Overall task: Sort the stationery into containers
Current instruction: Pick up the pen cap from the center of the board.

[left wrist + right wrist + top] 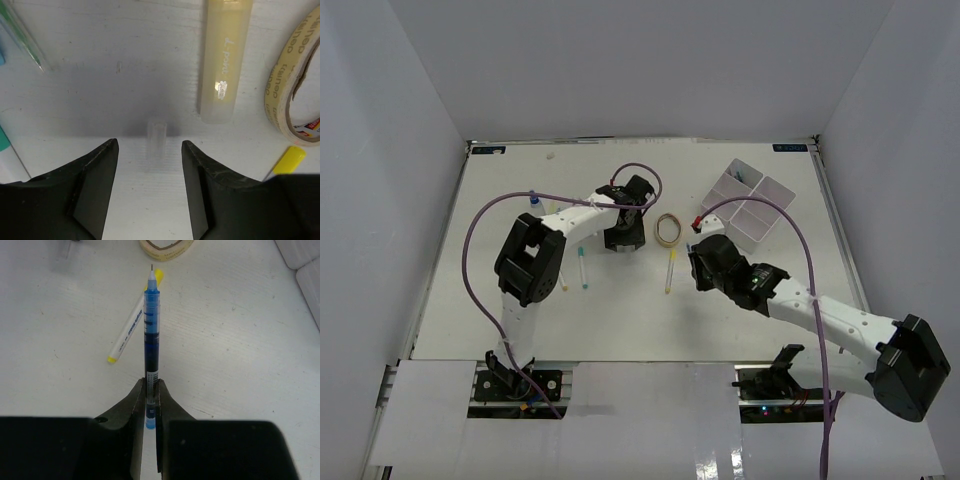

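Observation:
My right gripper [150,385] is shut on a blue pen [151,330], which sticks straight out ahead of the jaws, tip forward, above the table. A white marker with yellow ends [131,330] lies under it; it also shows in the top view [670,268]. My left gripper [149,145] is open and empty, low over the table, with a small clear cap [156,136] just ahead between its fingertips. A pale yellowish tube [222,65] and a tan tape ring [280,95] lie to its right. The white four-compartment tray [752,205] stands at the back right, right of the right gripper [705,262].
The tape ring [668,229] lies between the left gripper [623,235] and the right gripper. Two thin pens [582,268] lie left of centre, and a green pen [22,35] shows at the left wrist's upper left. A small blue-capped bottle [533,200] stands far left. White walls enclose the table.

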`<move>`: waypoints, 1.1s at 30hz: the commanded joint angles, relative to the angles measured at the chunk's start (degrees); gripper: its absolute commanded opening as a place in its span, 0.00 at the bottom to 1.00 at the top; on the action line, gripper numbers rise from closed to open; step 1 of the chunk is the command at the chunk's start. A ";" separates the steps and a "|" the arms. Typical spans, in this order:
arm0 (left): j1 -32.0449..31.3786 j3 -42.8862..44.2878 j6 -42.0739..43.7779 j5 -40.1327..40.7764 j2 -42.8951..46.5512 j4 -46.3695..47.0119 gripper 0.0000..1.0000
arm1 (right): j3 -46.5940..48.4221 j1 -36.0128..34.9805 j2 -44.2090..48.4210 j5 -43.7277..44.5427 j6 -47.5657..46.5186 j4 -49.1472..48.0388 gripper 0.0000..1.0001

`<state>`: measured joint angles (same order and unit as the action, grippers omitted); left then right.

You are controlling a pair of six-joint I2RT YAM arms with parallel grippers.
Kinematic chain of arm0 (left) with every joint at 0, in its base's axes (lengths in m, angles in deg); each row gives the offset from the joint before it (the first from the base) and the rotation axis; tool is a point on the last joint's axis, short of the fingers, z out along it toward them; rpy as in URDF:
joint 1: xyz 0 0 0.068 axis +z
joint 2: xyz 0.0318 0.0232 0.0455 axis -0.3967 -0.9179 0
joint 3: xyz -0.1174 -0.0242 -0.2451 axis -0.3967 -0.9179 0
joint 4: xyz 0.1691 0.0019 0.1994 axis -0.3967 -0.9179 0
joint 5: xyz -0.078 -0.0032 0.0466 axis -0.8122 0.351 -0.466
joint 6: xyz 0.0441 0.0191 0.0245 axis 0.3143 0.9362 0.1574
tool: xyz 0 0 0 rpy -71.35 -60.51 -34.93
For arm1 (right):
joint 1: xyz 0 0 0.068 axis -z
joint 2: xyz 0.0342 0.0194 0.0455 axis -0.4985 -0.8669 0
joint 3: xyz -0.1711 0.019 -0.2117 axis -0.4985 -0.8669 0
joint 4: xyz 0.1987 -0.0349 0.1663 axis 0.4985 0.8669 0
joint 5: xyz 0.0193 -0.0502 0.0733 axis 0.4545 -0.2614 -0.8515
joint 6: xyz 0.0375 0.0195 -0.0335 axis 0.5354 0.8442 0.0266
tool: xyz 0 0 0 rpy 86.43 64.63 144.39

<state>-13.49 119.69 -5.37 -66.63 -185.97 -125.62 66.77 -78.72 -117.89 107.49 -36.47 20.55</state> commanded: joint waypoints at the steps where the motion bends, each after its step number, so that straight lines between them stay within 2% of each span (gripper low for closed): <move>1: -0.14 2.37 -0.79 1.29 -0.67 -0.43 0.63 | -0.87 0.39 2.19 0.08 -0.76 -2.25 0.08; 9: -0.23 2.73 -0.96 0.50 -2.79 0.09 0.54 | -1.92 0.74 3.43 -0.01 -0.85 -2.25 0.08; 13: -0.14 1.94 -1.31 0.68 -2.88 0.71 0.46 | -2.45 0.74 4.22 -0.01 -0.85 -2.34 0.08; 15: -0.23 1.50 -1.32 0.50 -2.70 0.97 0.39 | -2.36 0.74 4.74 -0.01 -0.85 -2.25 0.08; 19: -0.23 0.89 -1.40 -0.47 -2.35 1.33 0.32 | -2.80 0.83 5.53 -1.06 -1.37 -2.78 0.08; 21: -0.23 0.53 -1.40 -0.64 -1.91 1.41 0.24 | -3.24 0.83 5.80 -2.20 -2.07 -3.66 0.08; 25: -0.23 -0.26 -1.14 -0.73 0.63 2.29 0.12 | -3.95 0.83 6.76 -4.84 -4.45 -5.67 0.08; 29: -0.23 -1.66 0.53 -1.00 7.55 5.62 0.09 | -4.30 0.83 7.56 -8.27 -6.21 -9.01 0.08; 33: -0.14 -6.58 5.26 -1.87 17.04 16.40 0.09 | -4.04 0.57 8.44 -12.48 -7.79 -13.41 0.08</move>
<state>-13.51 114.69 -3.84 -67.57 -180.83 -118.80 62.46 -78.13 -111.01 98.92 -41.93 13.75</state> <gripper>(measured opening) 0.250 0.124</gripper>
